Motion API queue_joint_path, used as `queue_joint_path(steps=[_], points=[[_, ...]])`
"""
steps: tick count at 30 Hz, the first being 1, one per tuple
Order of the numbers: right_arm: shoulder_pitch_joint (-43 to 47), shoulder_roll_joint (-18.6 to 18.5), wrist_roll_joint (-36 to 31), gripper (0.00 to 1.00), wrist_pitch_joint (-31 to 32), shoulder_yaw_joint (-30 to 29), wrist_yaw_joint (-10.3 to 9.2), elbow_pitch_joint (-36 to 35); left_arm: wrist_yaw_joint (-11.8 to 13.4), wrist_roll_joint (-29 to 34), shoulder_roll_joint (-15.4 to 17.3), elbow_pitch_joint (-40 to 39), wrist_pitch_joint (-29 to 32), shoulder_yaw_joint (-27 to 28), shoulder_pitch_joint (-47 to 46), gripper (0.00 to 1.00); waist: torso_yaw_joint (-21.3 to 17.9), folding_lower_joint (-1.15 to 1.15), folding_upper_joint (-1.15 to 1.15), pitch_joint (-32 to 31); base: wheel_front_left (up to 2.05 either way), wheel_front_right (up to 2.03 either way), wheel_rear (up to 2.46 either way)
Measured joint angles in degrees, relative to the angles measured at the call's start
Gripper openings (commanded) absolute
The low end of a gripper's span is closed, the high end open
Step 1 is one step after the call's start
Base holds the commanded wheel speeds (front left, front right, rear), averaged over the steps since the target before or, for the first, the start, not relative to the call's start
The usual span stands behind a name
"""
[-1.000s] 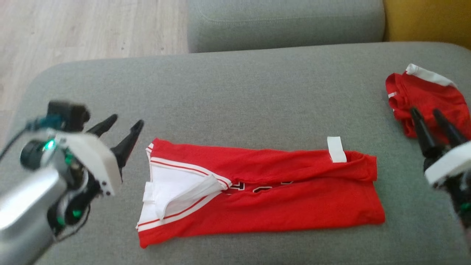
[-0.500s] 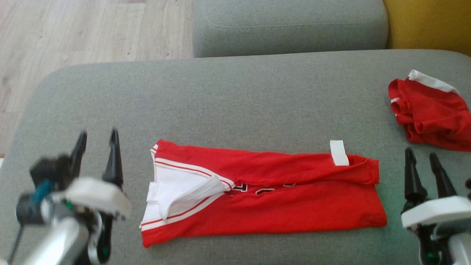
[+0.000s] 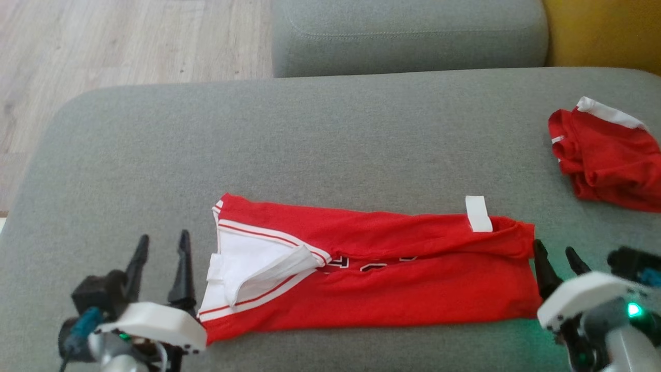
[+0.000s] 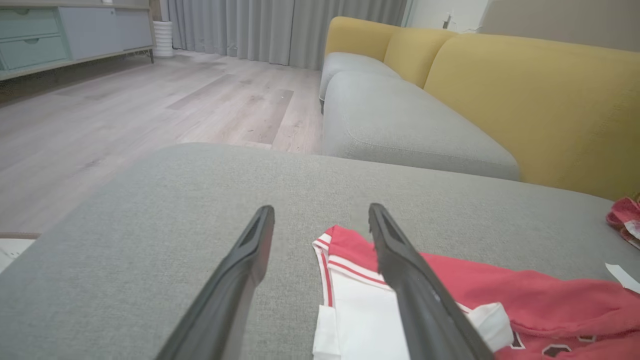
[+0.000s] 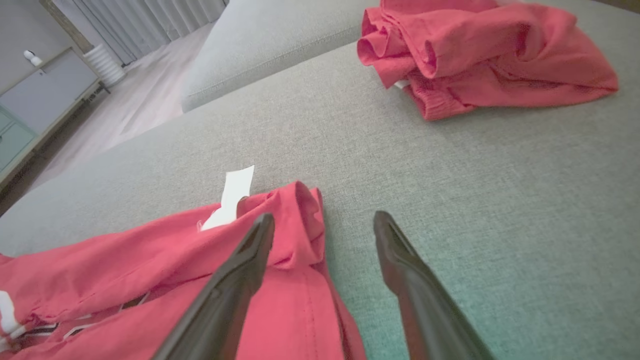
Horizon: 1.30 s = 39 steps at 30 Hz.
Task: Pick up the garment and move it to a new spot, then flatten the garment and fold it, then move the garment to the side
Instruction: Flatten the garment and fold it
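The garment [image 3: 392, 279], a red jersey with white trim and a white tag, lies folded lengthwise into a long strip on the grey sofa cushion [image 3: 310, 144]. My left gripper [image 3: 161, 243] is open just off its white-trimmed left end [image 4: 350, 280], nothing between the fingers. At the opposite end my right gripper [image 3: 556, 252] is open too, its left finger over the red edge [image 5: 300, 225]. Neither gripper holds any cloth.
A second red garment [image 3: 604, 155] lies bunched at the cushion's far right [image 5: 480, 55]. Another grey cushion [image 3: 408, 36] and a yellow sofa back [image 4: 525, 100] stand behind. Wooden floor [image 3: 103, 46] lies beyond the cushion's left edge.
Both grippers have drawn back toward the cushion's near edge. The left one turned to point away from me. The right one came in to the jersey's right end. The jersey stays put.
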Motion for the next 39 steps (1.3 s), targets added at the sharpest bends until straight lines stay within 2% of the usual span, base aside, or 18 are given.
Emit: queue_joint_path(steps=[7,12,18,20,21,23,27,32,34,39], points=[[-9.31,0.1,-3.02,1.0,7.24,-2.72,0.0,9.0,-3.02,1.93,-2.67,3.49,0.0,1.13,-1.11,1.0,0.99,0.0,0.0,1.14,0.0,0.0,0.0],[-12.16,0.11,-4.99,1.0,14.52,-3.5,0.0,16.84,-4.45,3.01,-4.09,5.11,0.0,1.96,-2.29,1.0,1.96,0.0,0.0,1.71,0.0,0.0,0.0],[-14.21,-0.3,-3.87,1.0,21.31,-3.19,0.0,19.15,-5.37,3.96,-5.39,6.8,0.0,3.2,-2.26,1.0,3.06,0.0,0.0,2.13,0.0,0.0,0.0],[-14.21,-0.45,-3.04,0.74,22.35,-3.0,0.0,19.02,-5.47,4.36,-5.71,6.84,0.0,3.43,-2.26,1.0,3.18,0.0,0.0,2.37,0.0,0.0,0.0],[-14.2,-0.48,-2.59,0.47,23.03,-2.77,0.0,18.79,-5.49,4.53,-5.87,6.89,0.0,3.6,-2.26,1.0,3.21,0.0,0.0,2.49,0.0,0.0,0.0],[-14.15,-0.43,-0.94,0.0,24.07,-2.0,0.0,18.15,-5.99,4.56,-6.17,7.01,0.0,4.22,-2.26,1.0,3.17,0.0,0.0,2.66,0.0,0.0,0.0],[-13.55,0.04,0.65,0.0,23.42,-0.14,-0.01,16.69,-6.47,5.45,-6.81,7.4,0.0,5.08,-2.26,1.0,2.65,0.0,0.0,2.8,0.0,0.0,0.0],[-12.23,0.48,0.63,0.0,18.27,0.11,-0.01,15.47,-6.98,5.95,-7.26,7.95,0.0,5.33,-2.28,1.0,2.03,0.0,0.0,2.63,0.0,0.0,0.0],[-11.64,0.49,0.63,0.0,15.0,-0.67,0.0,15.15,-7.24,6.48,-7.55,8.09,0.0,5.84,-2.27,1.0,1.62,0.0,0.0,2.44,0.0,0.0,0.0],[-11.73,-1.43,-0.85,0.0,12.05,-5.02,0.01,13.15,-7.34,7.47,-7.71,7.99,0.0,6.7,-2.27,1.0,1.39,0.0,0.0,2.17,0.0,0.0,0.0]])
